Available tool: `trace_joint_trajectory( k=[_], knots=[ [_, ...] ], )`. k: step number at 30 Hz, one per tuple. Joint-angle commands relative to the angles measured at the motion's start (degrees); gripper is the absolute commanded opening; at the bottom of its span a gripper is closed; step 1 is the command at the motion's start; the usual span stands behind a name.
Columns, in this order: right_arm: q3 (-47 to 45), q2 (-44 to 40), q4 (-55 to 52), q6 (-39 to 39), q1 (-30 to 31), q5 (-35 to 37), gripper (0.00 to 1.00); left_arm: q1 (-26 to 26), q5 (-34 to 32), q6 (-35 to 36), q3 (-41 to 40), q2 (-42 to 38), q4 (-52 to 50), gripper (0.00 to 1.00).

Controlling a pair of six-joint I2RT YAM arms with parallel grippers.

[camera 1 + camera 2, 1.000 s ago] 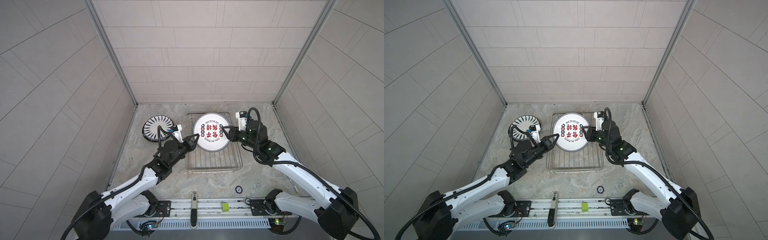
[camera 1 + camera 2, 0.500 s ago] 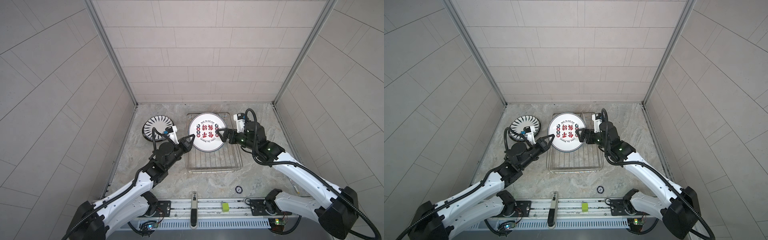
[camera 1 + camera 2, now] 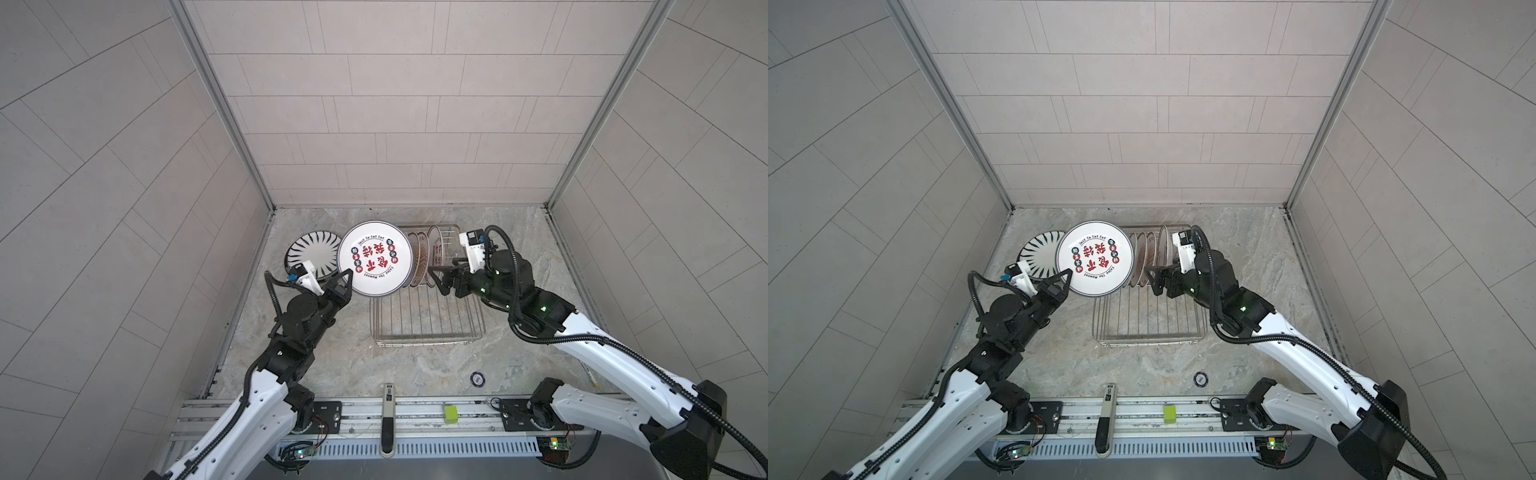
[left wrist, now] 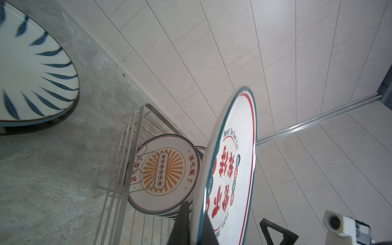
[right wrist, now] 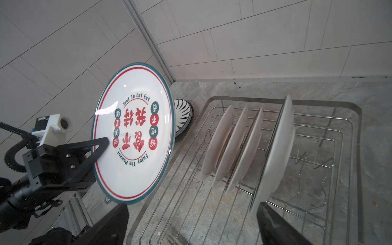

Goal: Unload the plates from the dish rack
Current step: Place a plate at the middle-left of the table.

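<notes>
In both top views the lettered plate (image 3: 375, 259) is seen raised over the left far corner of the dish rack (image 3: 428, 332), tilted with its printed face upward. It is round and white, ringed in teal and red, with red characters at its middle. Its near left rim is clamped by the left gripper (image 3: 348, 277), which is closed on it. The right gripper (image 3: 440, 277) is held over the dish rack, spread wide and empty, just beside the standing plates (image 3: 422, 259). A striped plate (image 3: 309, 257) lies flat to the left of the dish rack.

In the left wrist view the lettered plate (image 4: 231, 169) is shown almost edge-on, its rim pinched in the left gripper (image 4: 195, 212). A sunburst plate (image 4: 163, 174) stands in the dish rack (image 4: 127, 148) beyond it.

In the right wrist view the lettered plate (image 5: 133, 131) is seen near upright beside the dish rack (image 5: 356, 118), well apart from the open right gripper (image 5: 193, 212).
</notes>
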Motion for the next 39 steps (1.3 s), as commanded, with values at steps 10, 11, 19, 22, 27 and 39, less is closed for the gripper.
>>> trace_joint_trajectory(
  k=[10,11,19,22,27,39],
  knots=[
    [18.42,17.36,-6.68,-13.44,14.97,13.45,0.98,13.75,2.84,-4.85,-2.71,-12.14,-11.81,0.0],
    [19.33,18.68,-6.56,-13.51,15.3,13.22,0.98,14.52,2.79,-5.01,-2.72,-12.53,-13.03,0.0],
    [28.64,30.74,-8.1,-14.47,18.35,11.48,0.95,23.35,6.45,-7.49,-4.65,-13.11,-16.76,0.0],
    [33.31,35.39,-10.6,-14.76,19.55,12.28,0.95,24.25,5.89,-7.71,-4.92,-12.72,-19.61,0.0],
    [39.56,41.81,-13.56,-14.67,20.7,11.9,0.96,24.46,3.13,-7.4,-5.27,-12.72,-24.5,0.0],
    [48.89,52.34,-17.11,-13.57,21.07,9.08,0.95,24.45,0.88,-8.16,-9.02,-11.23,-26.74,0.0]
  ],
)
